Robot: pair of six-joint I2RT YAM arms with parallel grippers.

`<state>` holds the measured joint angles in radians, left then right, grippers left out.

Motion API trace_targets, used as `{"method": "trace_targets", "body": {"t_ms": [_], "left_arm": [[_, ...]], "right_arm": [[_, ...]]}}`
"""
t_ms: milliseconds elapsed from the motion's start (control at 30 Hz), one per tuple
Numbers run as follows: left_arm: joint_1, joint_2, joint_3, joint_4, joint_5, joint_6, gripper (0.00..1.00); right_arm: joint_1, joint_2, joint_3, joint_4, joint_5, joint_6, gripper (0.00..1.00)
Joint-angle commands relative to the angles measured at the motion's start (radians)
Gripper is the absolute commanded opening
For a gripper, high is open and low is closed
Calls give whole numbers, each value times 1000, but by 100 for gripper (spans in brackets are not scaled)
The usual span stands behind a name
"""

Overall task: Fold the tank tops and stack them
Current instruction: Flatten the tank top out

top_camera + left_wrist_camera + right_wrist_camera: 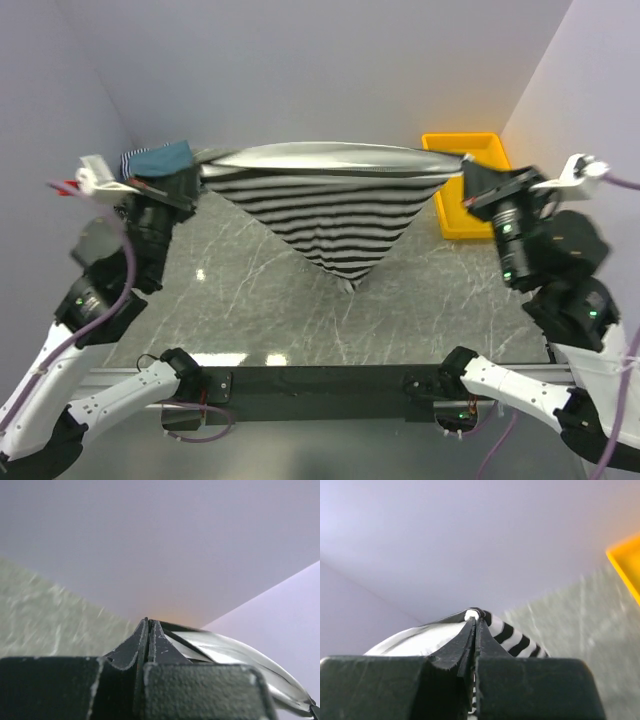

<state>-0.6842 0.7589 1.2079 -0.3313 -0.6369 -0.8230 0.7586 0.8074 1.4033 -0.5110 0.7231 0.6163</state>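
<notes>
Nearest overhead, arm bases (190, 375); beyond, striped tank top (330, 215) hangs over the table (230, 290), long axis running left-right, slack point drooping nearward, neither arm nearer. Left wrist: left gripper (148, 622) clenched on its left end, cloth leading off rightward. Right wrist: right gripper (476, 617) clenched on the right end, cloth leading leftward.

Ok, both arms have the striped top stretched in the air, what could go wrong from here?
The left gripper and right gripper each pinch only an edge of the striped top; more tension could pull it free.
Its hanging tip is low over the table and may drag and bunch.
</notes>
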Motion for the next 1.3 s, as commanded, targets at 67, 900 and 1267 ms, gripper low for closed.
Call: {"method": "trace_targets", "body": {"t_ms": [67, 900, 1267], "left_arm": [[0, 45, 209, 241, -26, 243, 1], [583, 934, 890, 410, 768, 58, 1], [681, 840, 637, 454, 876, -7, 1]], "right_arm": [[-5, 120, 314, 178, 44, -263, 0], [-553, 1010, 1080, 224, -732, -20, 0], [-611, 856, 563, 454, -827, 109, 0]]}}
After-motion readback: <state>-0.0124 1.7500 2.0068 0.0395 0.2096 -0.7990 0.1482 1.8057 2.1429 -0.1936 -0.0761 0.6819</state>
